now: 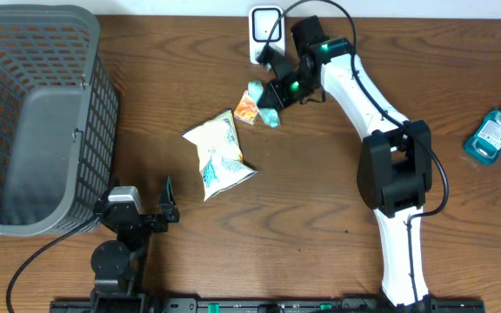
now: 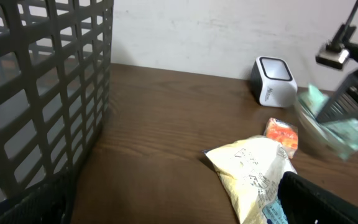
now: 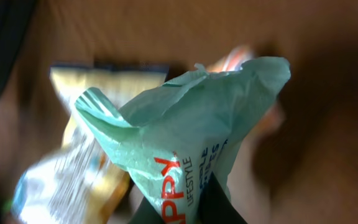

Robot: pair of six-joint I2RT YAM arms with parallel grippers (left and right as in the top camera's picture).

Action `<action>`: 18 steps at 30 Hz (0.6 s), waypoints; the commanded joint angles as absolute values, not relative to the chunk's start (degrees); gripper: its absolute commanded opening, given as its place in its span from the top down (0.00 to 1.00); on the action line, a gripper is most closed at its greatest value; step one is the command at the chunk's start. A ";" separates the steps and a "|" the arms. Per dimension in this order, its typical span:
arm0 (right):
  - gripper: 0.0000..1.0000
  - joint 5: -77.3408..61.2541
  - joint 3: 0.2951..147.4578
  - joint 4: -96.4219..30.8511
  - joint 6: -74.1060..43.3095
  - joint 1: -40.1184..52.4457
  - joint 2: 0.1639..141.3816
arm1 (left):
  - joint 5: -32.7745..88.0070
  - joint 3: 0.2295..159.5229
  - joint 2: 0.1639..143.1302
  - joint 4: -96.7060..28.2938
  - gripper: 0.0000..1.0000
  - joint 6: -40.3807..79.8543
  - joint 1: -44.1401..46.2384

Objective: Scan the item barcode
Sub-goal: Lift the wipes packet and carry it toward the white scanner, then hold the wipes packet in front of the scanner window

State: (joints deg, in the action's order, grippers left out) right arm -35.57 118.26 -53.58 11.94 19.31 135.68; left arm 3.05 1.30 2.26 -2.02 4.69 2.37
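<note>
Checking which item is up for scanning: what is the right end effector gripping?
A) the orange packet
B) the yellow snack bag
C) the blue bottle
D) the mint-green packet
D: the right end effector is shut on the mint-green packet, while the yellow snack bag and orange packet lie ungripped.

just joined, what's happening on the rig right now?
The right arm has its jaws shut on a mint-green plastic packet, held close to the white box-shaped scanner. The left arm sits by the grey mesh basket, jaws open and empty. A yellow-white snack bag and small orange packet lie on the table.
</note>
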 commanded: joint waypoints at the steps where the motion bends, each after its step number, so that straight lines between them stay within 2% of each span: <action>1: 0.99 -33.89 120.31 -45.17 9.13 19.44 133.38 | 2.96 0.23 2.11 -3.77 0.02 4.99 2.50; 4: 0.99 -26.06 120.31 -32.34 3.79 19.79 133.40 | 2.96 0.23 2.11 -3.77 0.02 4.99 2.50; 8: 0.99 -20.84 120.31 -20.05 2.52 20.21 133.40 | 2.94 0.23 2.11 -3.77 0.02 4.99 2.50; 18: 0.99 -5.76 120.31 -1.28 2.15 20.36 136.55 | 2.96 0.23 2.11 -3.77 0.02 4.99 2.50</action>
